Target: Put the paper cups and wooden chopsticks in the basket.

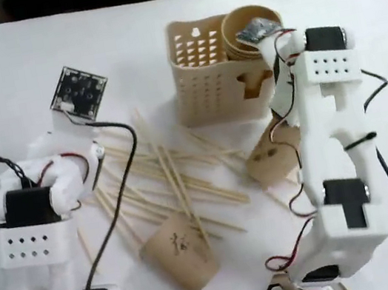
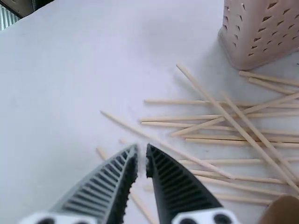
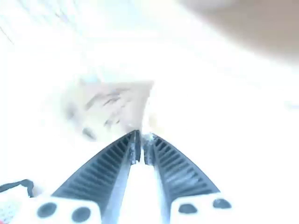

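R gripper [image 3: 141,137] jaws closed to a sliver, prob pinching paper cup [image 1: 242,15] by its wall, beside basket [image 1: 215,96] on its right. Rim grip so it drops in upright, I'd guess. L gripper [image 2: 141,156] closed, empty, at 9 o'clock, low over chopsticks [image 1: 170,179] mid-table. Loose cup [image 1: 180,256] on its side at 6 o'clock, R's cup [image 1: 270,156] at 4, under R arm.

Both arms, left [image 1: 28,249] and right [image 1: 323,130], are chunky white printed plastic with rows of little holes. Black servo blocks [image 1: 347,202] set in, thin red wires [image 1: 281,103], a fat black cable [image 1: 117,203] looping off. Jaws are black and ribbed.
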### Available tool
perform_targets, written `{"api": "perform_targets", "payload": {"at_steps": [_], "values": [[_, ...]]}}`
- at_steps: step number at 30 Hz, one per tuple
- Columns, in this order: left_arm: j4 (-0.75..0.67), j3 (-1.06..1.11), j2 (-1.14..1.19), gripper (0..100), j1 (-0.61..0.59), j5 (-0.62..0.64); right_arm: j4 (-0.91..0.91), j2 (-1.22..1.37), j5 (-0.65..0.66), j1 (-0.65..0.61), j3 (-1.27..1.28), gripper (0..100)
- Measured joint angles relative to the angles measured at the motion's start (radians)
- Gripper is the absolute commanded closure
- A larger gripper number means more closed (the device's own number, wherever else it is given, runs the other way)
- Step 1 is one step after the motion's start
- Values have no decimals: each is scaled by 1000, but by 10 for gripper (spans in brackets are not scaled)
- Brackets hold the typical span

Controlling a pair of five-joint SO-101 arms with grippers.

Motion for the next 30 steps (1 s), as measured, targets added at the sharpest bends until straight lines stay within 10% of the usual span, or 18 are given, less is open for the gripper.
{"api": "perform_targets", "payload": {"at_steps": [18,30], "values": [[0,0,0,943,0,0,5,-416,6,0,0,981],[0,71,-3,943,-2,0,5,-512,117,226,115,981]]}}
